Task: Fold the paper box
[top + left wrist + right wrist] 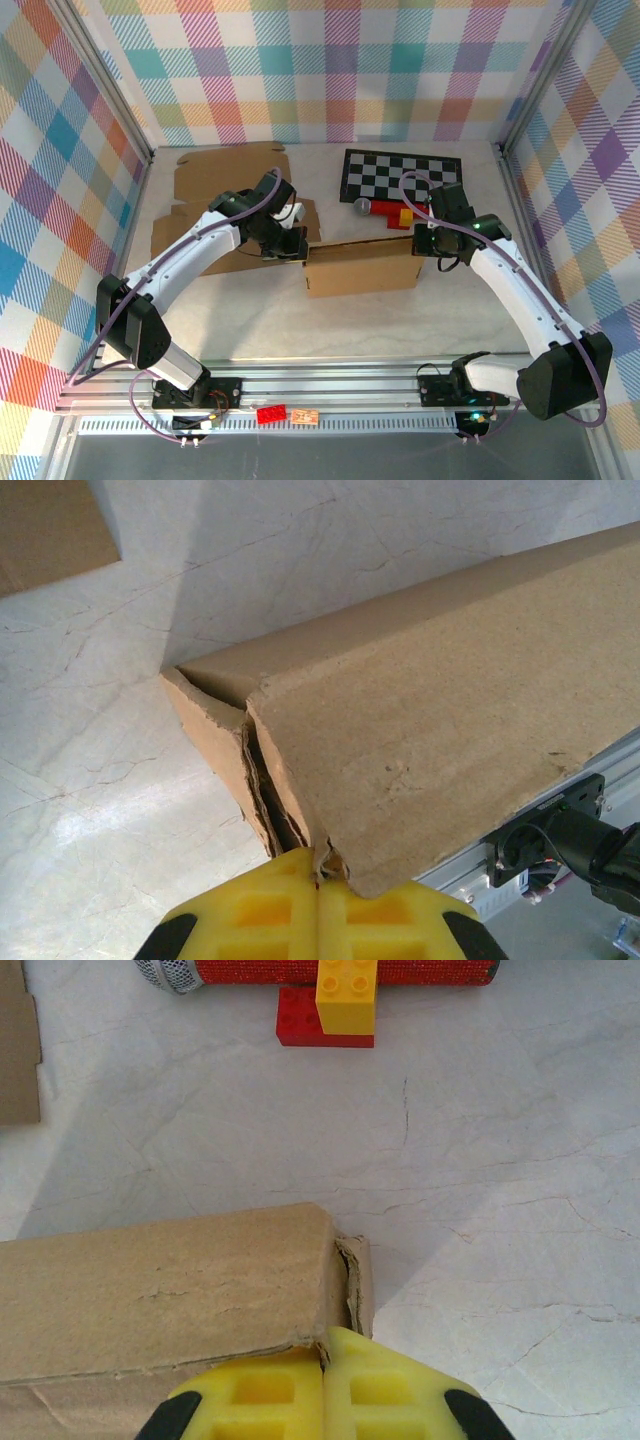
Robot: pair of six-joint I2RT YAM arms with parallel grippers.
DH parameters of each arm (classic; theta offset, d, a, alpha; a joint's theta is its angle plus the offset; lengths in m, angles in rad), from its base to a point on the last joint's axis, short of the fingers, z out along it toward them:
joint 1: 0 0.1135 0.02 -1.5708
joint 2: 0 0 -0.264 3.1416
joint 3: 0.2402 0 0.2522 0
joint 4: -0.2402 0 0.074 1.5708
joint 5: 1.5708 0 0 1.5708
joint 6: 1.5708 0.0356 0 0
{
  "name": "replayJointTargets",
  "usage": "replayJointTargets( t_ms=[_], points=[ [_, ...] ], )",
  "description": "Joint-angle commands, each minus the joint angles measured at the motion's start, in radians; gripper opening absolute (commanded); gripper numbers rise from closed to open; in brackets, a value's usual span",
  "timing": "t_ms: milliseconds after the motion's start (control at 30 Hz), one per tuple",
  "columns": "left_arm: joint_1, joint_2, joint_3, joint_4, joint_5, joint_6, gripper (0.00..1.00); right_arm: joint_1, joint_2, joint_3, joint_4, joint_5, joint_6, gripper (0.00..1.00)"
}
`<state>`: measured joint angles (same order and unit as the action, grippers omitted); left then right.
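Left gripper (pixel 318 880) and right gripper (pixel 322 1355) each pinch one end of the paper box (pixel 362 270); they should squeeze evenly to keep the creases square.

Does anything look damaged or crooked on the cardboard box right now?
Yes. The cardboard box corner pinched by the left gripper is ragged, its layers splayed apart. At the right gripper, the end flap juts out past the corner, and the lower edge looks frayed.
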<state>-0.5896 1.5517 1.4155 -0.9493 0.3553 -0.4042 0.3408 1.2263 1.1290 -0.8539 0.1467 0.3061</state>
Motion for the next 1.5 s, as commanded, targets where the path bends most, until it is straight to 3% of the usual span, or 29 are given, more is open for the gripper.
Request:
replayJointTargets(
  t_ms=[0, 200, 300, 467, 533, 800, 967, 1133, 1467],
  points=[
    [-0.016, -0.002, -0.031, -0.013, 0.022, -0.013, 0.0, 0.014, 0.012, -0.003, -0.051, -0.017, -0.001, 0.0],
    [-0.016, -0.013, -0.057, -0.001, 0.007, -0.003, 0.0, 0.015, -0.009, -0.006, -0.064, -0.015, 0.011, 0.0],
    [-0.016, -0.013, -0.064, 0.007, 0.004, -0.004, 0.0, 0.014, -0.027, -0.006, -0.088, -0.022, 0.045, 0.11],
    [-0.016, -0.021, -0.073, 0.012, -0.011, -0.002, 0.0, 0.013, -0.078, 0.011, -0.136, -0.046, 0.14, 0.38],
    [-0.018, -0.021, -0.073, 0.014, -0.01, -0.002, 0.0, 0.013, -0.096, 0.022, -0.16, -0.068, 0.185, 0.44],
    [-0.024, -0.018, -0.075, 0.017, -0.015, -0.002, 0.0, 0.013, -0.19, 0.043, -0.164, -0.148, 0.403, 0.48],
    [-0.027, -0.016, -0.07, 0.015, -0.016, -0.001, 0.0, 0.01, -0.19, 0.067, -0.104, -0.159, 0.655, 0.57],
    [-0.032, -0.019, -0.069, 0.011, -0.018, -0.002, 0.0, -0.043, -0.127, 0.07, -0.08, -0.254, 0.895, 0.66],
    [-0.035, -0.013, -0.066, 0.012, -0.018, -0.001, 0.0, -0.167, -0.081, -0.024, -0.034, -0.374, 1.055, 0.7]
  ],
)
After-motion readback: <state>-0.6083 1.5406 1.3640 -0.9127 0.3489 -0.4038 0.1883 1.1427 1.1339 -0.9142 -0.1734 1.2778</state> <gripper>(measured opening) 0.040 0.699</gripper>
